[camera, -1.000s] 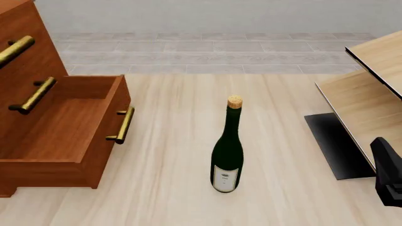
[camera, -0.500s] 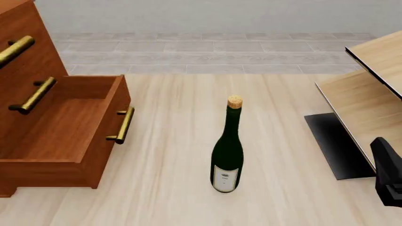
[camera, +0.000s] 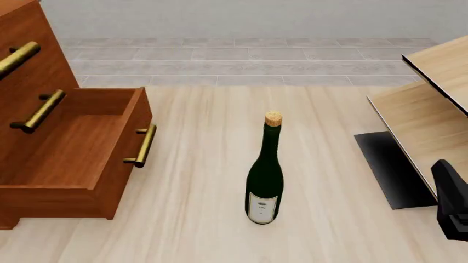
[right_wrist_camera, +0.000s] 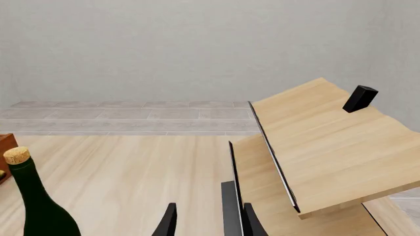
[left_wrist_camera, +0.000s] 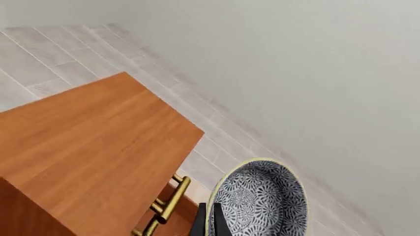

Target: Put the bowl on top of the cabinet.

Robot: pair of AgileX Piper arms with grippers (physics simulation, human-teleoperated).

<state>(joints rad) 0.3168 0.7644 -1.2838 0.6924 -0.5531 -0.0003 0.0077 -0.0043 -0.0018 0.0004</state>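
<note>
Up in the left wrist view, the bowl (left_wrist_camera: 259, 201) is held by the left fingers (left_wrist_camera: 206, 227), whose dark tips pinch its rim at the lower edge of the picture. The bowl is white with a fine blue-grey pattern inside, and it is tipped so its inside faces the camera. It hangs in the air beside the cabinet (left_wrist_camera: 92, 152), near the front edge of the flat reddish-brown top and not over it; nothing rests on that top. A brass bar handle (left_wrist_camera: 167, 201) on the cabinet's front shows just beside the bowl.

From the front view, neither the bowl nor the left fingers can be seen. The cabinet (camera: 44, 137) stands at the left of the desk (camera: 197, 181) with its lower drawer (camera: 80, 159) pulled out and its inside bare. A dark green wine bottle (camera: 264, 175) with a cork stands upright near the middle of the desk, well apart from the cabinet. At the right sits pale light-wood furniture (camera: 431, 109) with black edging, and a dark part of the right arm (camera: 452, 203) shows at the lower right corner.

The right fingers (right_wrist_camera: 208, 221) appear in the right wrist view as two dark tips set apart with nothing between them, one of them just in front of the pale furniture's edge.
</note>
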